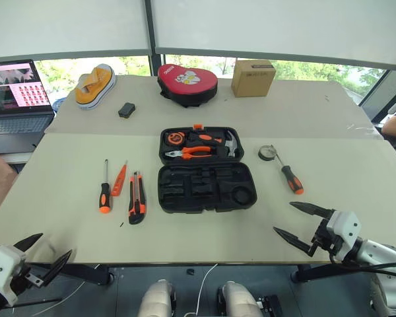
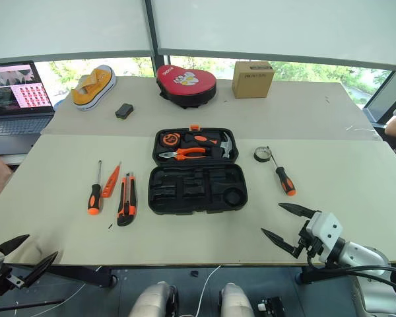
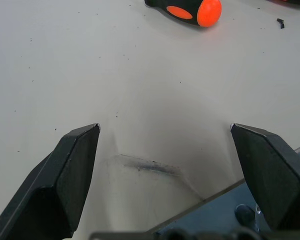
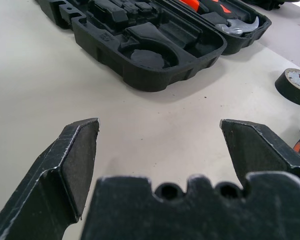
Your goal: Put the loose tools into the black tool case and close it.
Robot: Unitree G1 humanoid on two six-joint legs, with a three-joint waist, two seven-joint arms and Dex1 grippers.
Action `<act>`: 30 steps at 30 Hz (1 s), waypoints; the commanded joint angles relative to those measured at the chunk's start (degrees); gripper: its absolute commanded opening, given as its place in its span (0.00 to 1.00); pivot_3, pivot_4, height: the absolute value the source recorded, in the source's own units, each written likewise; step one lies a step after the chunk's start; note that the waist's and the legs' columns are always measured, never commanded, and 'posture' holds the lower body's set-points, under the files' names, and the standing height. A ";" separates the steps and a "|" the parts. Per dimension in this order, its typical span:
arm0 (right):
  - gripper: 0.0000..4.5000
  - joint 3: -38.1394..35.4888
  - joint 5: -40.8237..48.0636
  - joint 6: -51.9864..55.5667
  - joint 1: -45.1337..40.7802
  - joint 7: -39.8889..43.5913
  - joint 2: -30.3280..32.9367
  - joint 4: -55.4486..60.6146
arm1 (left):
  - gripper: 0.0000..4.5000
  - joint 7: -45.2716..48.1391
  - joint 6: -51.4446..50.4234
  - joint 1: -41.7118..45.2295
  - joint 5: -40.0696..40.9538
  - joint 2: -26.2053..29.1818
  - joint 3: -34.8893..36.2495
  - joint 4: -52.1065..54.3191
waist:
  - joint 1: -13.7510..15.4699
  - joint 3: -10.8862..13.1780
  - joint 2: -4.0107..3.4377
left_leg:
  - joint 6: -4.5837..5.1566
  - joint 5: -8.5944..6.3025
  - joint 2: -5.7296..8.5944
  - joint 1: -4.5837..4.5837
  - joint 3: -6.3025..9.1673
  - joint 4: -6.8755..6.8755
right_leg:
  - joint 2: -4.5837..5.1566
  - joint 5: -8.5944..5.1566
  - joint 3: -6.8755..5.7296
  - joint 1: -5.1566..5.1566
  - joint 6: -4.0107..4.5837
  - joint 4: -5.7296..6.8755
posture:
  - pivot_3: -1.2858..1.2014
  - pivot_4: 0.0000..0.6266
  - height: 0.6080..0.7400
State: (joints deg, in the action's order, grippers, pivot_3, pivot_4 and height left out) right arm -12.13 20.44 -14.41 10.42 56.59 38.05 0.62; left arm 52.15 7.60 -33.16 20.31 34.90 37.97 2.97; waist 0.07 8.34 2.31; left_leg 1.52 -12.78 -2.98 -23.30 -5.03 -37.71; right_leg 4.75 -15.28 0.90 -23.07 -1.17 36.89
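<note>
So nearest the camera, both hands sit at the front edge of the worktop (image 1: pixel 66 218): the left hand (image 1: pixel 34 255) at the near left corner and the right hand (image 1: pixel 302 224) at the near right, each with its two black fingers spread wide apart and nothing between them. A bit further in, the black tool case (image 1: pixel 206 187) lies wide open in the middle of the worktop, the near half showing empty shaped recesses, the far half holding orange-handled pliers (image 1: pixel 191 152), a hammer (image 1: pixel 231 142) and a tape measure (image 1: pixel 176 137). Left of the case lie three loose tools side by side: an orange-black utility knife (image 1: pixel 137 198) closest to the case, then a slim orange tester screwdriver (image 1: pixel 119 179), then a black-and-orange-handled screwdriver (image 1: pixel 105 189) with its handle toward the near edge. Right of the case, a second screwdriver (image 1: pixel 288 174) lies with its tip touching or just at a small dark tape roll (image 1: pixel 268 153). Further back there's a small black box-like thing (image 1: pixel 126 109), a yellow sneaker (image 1: pixel 96 86), a red zippered pouch (image 1: pixel 187 84) and a cardboard box (image 1: pixel 253 77). An open laptop (image 1: pixel 14 96) sits off the far left on another surface.
</note>
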 commanded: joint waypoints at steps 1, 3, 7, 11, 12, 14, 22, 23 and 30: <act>1.00 0.23 5.13 2.25 -2.36 0.56 -0.91 4.70 | 1.00 -3.14 -4.25 -0.02 6.10 -0.41 4.94 0.90 | 0.00 0.00 0.00 | 0.00 0.00 0.00 0.00 0.00 0.00 | 0.00 0.00 0.00 0.00 0.00 0.00 | 0.52 0.24 1.00; 1.00 2.06 12.41 6.09 -5.96 0.37 -3.95 10.53 | 1.00 -7.52 -13.50 -1.22 13.25 -1.87 10.38 1.31 | -0.60 0.04 0.06 | 0.00 0.00 -0.03 -0.02 0.00 0.00 | -0.02 0.00 0.00 -0.03 0.00 0.02 | 0.52 0.24 1.00; 1.00 2.41 16.84 9.98 -7.90 1.88 -5.48 13.69 | 1.00 -12.50 -25.71 -3.06 18.46 -1.81 12.50 4.35 | -1.08 0.05 0.02 | -0.11 -0.06 -0.51 0.05 0.00 -0.02 | -0.33 0.04 -0.01 -0.01 -0.02 0.11 | 0.52 0.24 1.00; 1.00 2.66 16.05 9.44 -8.78 2.09 -6.67 13.62 | 1.00 -16.48 -36.53 -0.28 25.43 1.34 11.73 12.75 | 0.52 0.02 0.16 | -0.16 -0.11 -0.46 0.04 0.06 -0.03 | -0.34 0.03 -0.21 -0.10 -0.01 0.09 | 0.52 0.24 1.00; 1.00 2.86 15.62 9.21 -8.86 2.28 -6.91 13.42 | 1.00 -17.88 -38.81 1.27 26.77 2.19 11.43 14.22 | 0.79 0.02 0.14 | -0.17 -0.11 -0.46 0.05 0.08 -0.05 | -0.34 0.03 -0.24 -0.12 0.00 0.09 | 0.52 0.24 1.00; 1.00 3.38 14.66 8.57 -8.75 3.08 -7.22 13.08 | 1.00 -21.12 -43.72 4.52 28.63 4.16 10.19 16.69 | 1.02 0.03 0.14 | -0.58 -0.31 -0.51 0.11 0.03 -0.06 | -0.30 0.01 -0.29 -0.11 0.05 0.10 | 0.52 0.24 1.00; 1.00 4.25 11.80 6.28 -8.56 4.12 -8.47 10.87 | 1.00 -33.06 -61.32 24.62 28.14 11.21 -5.57 17.55 | 0.00 0.02 0.07 | -0.30 -0.01 -0.48 0.12 -0.05 -0.05 | -0.44 0.10 -0.16 0.02 0.11 0.23 | 0.52 0.24 1.00; 1.00 4.21 11.61 6.06 -8.48 4.18 -8.61 10.64 | 1.00 -33.67 -62.18 26.39 27.62 10.98 -7.10 16.60 | -0.24 0.02 0.07 | -0.31 -0.01 -0.48 0.10 -0.05 -0.04 | -0.47 0.10 -0.15 0.01 0.11 0.23 | 0.52 0.24 1.00; 1.00 3.73 10.80 5.07 -7.44 3.61 -9.29 10.75 | 1.00 -36.06 -65.05 36.41 23.22 7.92 -15.42 9.40 | -0.67 0.03 0.07 | -0.35 -0.01 -0.49 0.11 -0.03 0.00 | -0.54 0.10 -0.15 -0.02 0.11 0.28 | 0.52 0.24 1.00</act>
State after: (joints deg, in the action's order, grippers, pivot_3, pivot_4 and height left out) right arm -7.33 31.37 -7.85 3.02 60.65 28.76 10.22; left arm 16.33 -56.55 1.93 44.41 42.94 23.44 12.88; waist -0.60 8.37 2.38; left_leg 1.16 -12.79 -3.46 -23.20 -5.06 -37.71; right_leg 4.24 -15.18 0.75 -23.10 -1.07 37.17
